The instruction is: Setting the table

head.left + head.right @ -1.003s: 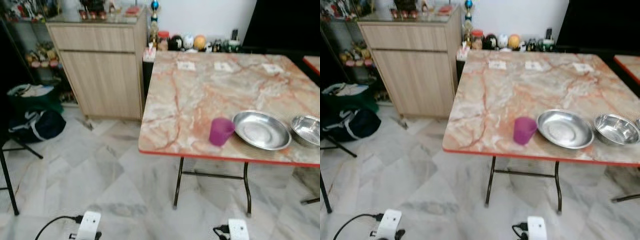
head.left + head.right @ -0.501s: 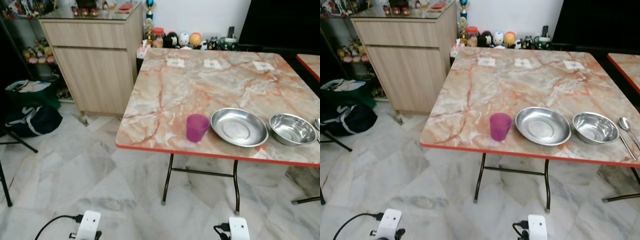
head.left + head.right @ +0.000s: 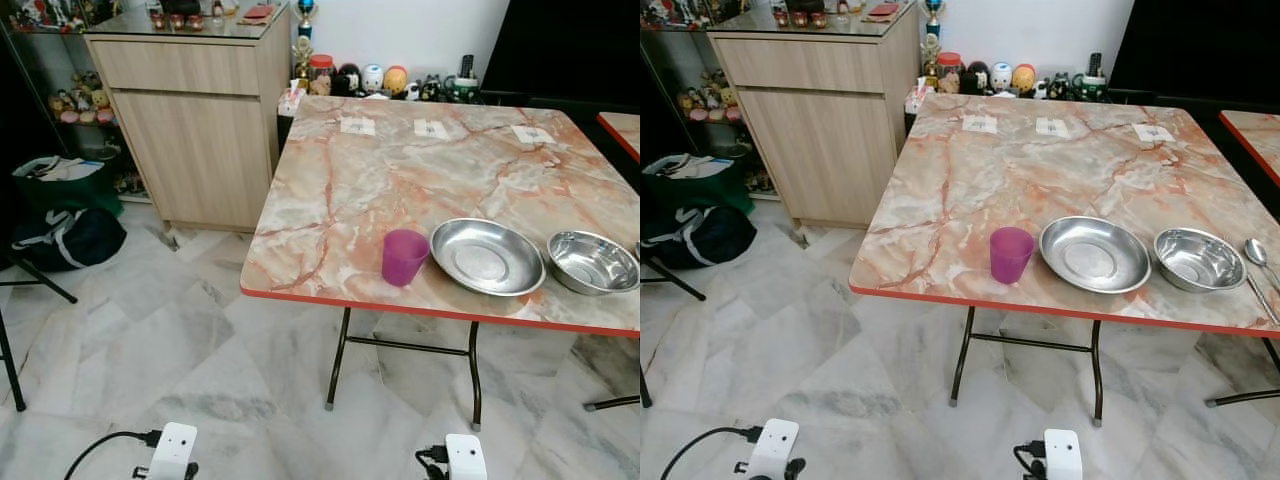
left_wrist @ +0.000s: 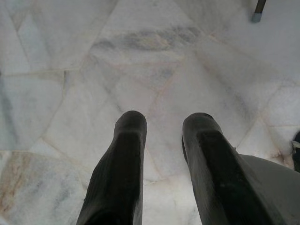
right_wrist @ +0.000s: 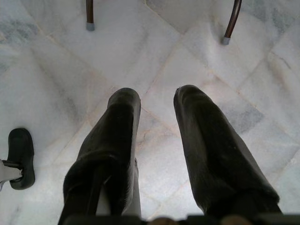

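Note:
A marble-patterned table [image 3: 400, 190] with a red edge stands ahead of me. Near its front edge sit a purple cup [image 3: 404, 257], a shallow steel plate [image 3: 486, 257] to its right, and a steel bowl [image 3: 592, 262] further right. A spoon [image 3: 1258, 262] lies at the far right of the table. Both arms hang low over the floor. My left gripper [image 4: 163, 123] is open with nothing between its fingers. My right gripper [image 5: 157, 98] is open and empty too, pointing at the floor near the table's legs [image 5: 89, 15].
A wooden cabinet [image 3: 195, 120] stands left of the table, with jars and figurines [image 3: 370, 80] behind it by the wall. Bags [image 3: 60, 215] and a dark chair leg [image 3: 12, 350] are at the far left. Another red-edged table [image 3: 622, 125] shows at the right. The floor is marble tile.
The whole view has shifted as the camera moved; the table now sits more centred and sharper. Cup, plate and bowl keep their places on the table.

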`<state>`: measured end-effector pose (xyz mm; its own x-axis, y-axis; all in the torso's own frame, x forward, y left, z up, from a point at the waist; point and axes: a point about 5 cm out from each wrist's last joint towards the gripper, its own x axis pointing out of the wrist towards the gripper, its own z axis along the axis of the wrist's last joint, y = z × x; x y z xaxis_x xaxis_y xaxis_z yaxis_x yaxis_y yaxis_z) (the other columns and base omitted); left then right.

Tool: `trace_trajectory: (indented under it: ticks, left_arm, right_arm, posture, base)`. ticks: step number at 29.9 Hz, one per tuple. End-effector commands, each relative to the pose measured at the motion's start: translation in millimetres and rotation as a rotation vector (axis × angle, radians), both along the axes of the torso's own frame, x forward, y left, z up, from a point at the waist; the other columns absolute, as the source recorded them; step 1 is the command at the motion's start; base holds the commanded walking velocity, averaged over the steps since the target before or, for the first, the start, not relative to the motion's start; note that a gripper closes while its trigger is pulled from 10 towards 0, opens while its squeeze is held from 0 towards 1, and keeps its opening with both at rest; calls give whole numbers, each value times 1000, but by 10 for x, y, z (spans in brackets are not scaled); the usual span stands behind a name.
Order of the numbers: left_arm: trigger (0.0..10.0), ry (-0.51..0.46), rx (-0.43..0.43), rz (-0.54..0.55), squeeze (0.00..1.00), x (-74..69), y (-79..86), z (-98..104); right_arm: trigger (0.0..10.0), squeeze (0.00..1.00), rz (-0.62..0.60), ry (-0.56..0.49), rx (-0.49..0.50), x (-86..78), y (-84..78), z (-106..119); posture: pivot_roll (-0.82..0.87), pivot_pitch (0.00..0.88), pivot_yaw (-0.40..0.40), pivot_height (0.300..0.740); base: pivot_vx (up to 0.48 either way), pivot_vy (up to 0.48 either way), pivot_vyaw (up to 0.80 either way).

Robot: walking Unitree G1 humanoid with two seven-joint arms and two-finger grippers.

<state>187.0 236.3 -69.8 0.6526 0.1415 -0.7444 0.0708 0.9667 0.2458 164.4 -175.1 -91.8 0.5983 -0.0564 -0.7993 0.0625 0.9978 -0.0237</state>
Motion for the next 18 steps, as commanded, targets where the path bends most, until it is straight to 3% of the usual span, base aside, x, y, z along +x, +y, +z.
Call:
trace_trajectory:
  ticks: [1,8,12,15,18]
  left_arm:
    - [10000,38,-110,-80,0,205,-167,53]
    - [10000,60,-111,-88,0,152,-200,15]
    - [10000,49,-107,-95,0,194,-184,43]
    - [10000,20,-118,-54,0,250,-194,71]
    - [10000,22,-121,-63,0,251,-221,66]
  right_arm:
    - [10000,0,-253,54,178,30,-22,-11]
    - [10000,0,-292,58,177,-6,-21,-26]
    - [10000,0,-312,52,200,-8,-25,-26]
    - [10000,0,-219,54,167,25,-64,-7]
    - [10000,0,-221,47,166,37,-78,0]
  posture:
    - [58,0,4,740]
    - [60,0,30,740]
    - [54,0,-23,740]
    - [75,0,-54,740]
    - [73,0,-56,740]
  base:
    - [0,0,0]
    - [0,0,0]
    - [0,0,0]
    - [0,0,0]
    - [0,0,0]
